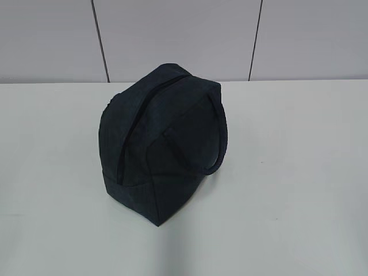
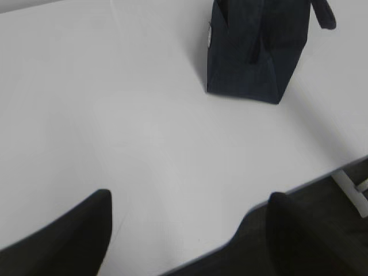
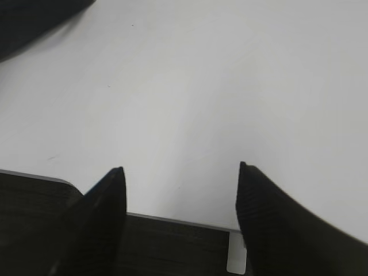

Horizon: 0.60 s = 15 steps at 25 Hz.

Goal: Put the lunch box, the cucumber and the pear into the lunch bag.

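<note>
The dark navy lunch bag (image 1: 164,144) stands on the white table (image 1: 287,184), its zipper (image 1: 133,132) running closed along the top and a strap handle (image 1: 222,138) hanging on its right side. In the left wrist view the lunch bag (image 2: 253,52) is far ahead at the top; my left gripper (image 2: 191,194) is open and empty over the table near its edge. My right gripper (image 3: 180,167) is also open and empty above the table's edge, with a dark corner of the lunch bag (image 3: 29,20) at upper left. Lunch box, cucumber and pear are out of view.
A pale panelled wall (image 1: 184,34) rises behind the table. The table's near edge (image 3: 172,218) runs just under my right fingers, with dark floor below. A white table leg (image 2: 353,190) shows past the edge in the left wrist view.
</note>
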### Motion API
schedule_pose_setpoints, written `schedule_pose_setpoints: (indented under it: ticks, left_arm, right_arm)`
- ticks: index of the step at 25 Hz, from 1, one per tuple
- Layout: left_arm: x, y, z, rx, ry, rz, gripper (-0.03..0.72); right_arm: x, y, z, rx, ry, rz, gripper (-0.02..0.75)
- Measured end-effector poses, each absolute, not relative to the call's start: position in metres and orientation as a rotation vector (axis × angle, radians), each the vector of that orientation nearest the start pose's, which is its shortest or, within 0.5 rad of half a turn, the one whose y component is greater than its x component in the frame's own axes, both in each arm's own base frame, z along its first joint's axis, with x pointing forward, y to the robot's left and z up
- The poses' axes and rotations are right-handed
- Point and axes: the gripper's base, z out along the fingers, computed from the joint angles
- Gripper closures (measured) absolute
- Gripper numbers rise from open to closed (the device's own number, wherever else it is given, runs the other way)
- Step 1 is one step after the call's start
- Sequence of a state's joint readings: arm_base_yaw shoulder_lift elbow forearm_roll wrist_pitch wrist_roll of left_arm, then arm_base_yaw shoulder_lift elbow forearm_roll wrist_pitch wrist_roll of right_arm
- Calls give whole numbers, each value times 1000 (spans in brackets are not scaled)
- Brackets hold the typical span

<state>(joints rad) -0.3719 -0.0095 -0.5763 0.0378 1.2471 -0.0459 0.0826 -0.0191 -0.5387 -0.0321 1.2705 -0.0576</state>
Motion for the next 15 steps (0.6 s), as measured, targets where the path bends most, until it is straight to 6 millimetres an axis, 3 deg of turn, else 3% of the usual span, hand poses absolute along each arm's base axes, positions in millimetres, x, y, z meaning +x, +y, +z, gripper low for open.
schedule_pose_setpoints:
  ticks: [6,15]
  left_arm:
    - [-11,8,280,334,2050,-206,200]
    - [-10,8,281,338,2041,-203,218]
  right_arm:
    - [-13,-4,269,-145,2130,-24,332]
    - [-11,-4,268,-145,2122,-24,346]
